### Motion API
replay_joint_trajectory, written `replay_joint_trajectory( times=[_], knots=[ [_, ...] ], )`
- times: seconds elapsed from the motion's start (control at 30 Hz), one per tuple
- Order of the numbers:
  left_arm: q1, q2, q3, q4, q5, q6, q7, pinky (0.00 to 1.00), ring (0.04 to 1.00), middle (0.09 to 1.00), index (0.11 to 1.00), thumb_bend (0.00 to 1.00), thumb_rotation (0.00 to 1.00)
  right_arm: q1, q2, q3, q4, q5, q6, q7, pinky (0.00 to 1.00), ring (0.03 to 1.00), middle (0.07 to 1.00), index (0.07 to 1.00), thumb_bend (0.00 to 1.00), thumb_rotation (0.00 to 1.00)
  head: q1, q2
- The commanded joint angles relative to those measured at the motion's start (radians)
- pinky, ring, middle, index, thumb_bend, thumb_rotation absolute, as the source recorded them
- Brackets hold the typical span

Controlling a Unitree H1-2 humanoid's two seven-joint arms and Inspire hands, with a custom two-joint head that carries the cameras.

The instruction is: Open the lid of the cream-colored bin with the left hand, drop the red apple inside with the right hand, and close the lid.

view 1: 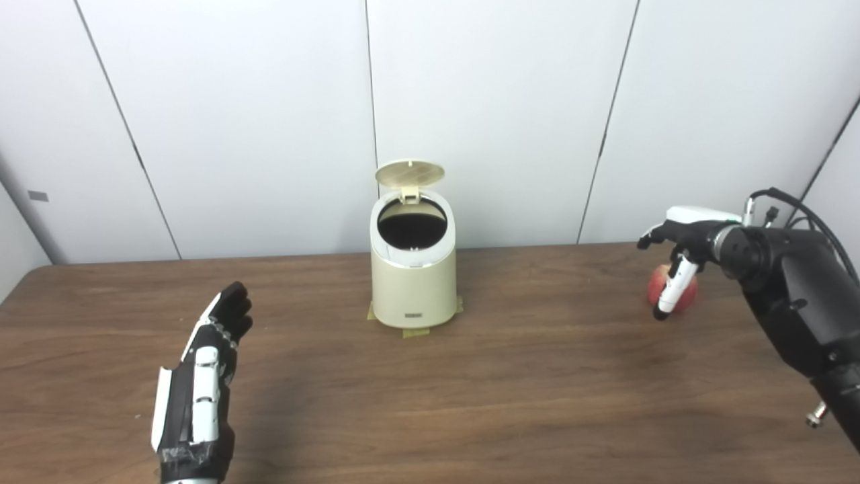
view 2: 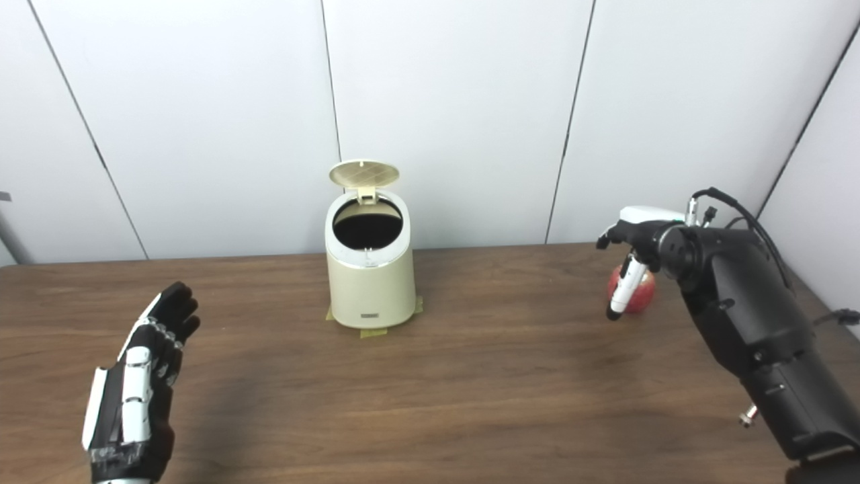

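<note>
Cream-colored bin (view 1: 413, 286), one, stands mid-table toward the far edge, lid (view 1: 410, 173) flipped up, dark opening exposed, tape tabs (view 1: 414, 332) at its base. Left eye view: one red apple (view 1: 675, 290) rests on the wooden table (view 1: 524, 376) near the far right edge; right hand (view 1: 678, 242) hovers over it, fingers spread, one white finger (view 1: 674, 288) hanging across the apple's front; actual contact can't be told. Right eye view: left hand (view 2: 138, 386) near the front left corner, fingers extended and apart, holding nothing, well apart from the bin.
</note>
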Motion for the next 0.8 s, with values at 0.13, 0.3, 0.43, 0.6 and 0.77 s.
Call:
replay_joint_trajectory(
  times=[0.13,0.3,0.43,0.6,0.77],
  knots=[
    [0.003,-0.013,0.0,-0.049,-0.002,-0.028,-0.001,0.93,0.929,0.92,0.879,0.25,0.91,-0.036,-0.029,0.021,0.001,0.006,0.022,-0.039,0.63,0.838,0.945,0.891,0.98,0.19,0.002,0.002],
    [0.006,-0.015,-0.001,-0.059,-0.001,-0.023,-0.002,0.93,0.93,0.92,0.874,0.25,0.92,-0.02,-0.023,0.035,0.028,0.006,0.029,-0.083,0.71,0.876,0.946,0.884,0.93,0.16,0.005,0.003],
    [0.009,-0.015,0.0,-0.065,-0.002,-0.02,-0.001,0.94,0.931,0.92,0.872,0.25,0.92,-0.007,-0.024,0.046,0.071,0.016,0.015,-0.135,0.75,0.907,0.961,0.882,0.91,0.13,0.007,0.006],
    [0.006,-0.014,0.0,-0.066,-0.011,-0.012,-0.003,0.95,0.935,0.921,0.878,0.24,0.91,-0.008,-0.034,0.09,0.118,0.012,-0.01,-0.154,0.73,0.876,0.944,0.874,0.91,0.18,0.011,0.005],
    [0.003,-0.014,0.002,-0.068,0.008,-0.005,0.004,0.94,0.934,0.918,0.868,0.24,0.9,-0.01,-0.043,0.135,0.137,0.001,-0.015,-0.151,0.78,0.921,0.936,0.869,0.94,0.23,0.011,0.002]
  ],
)
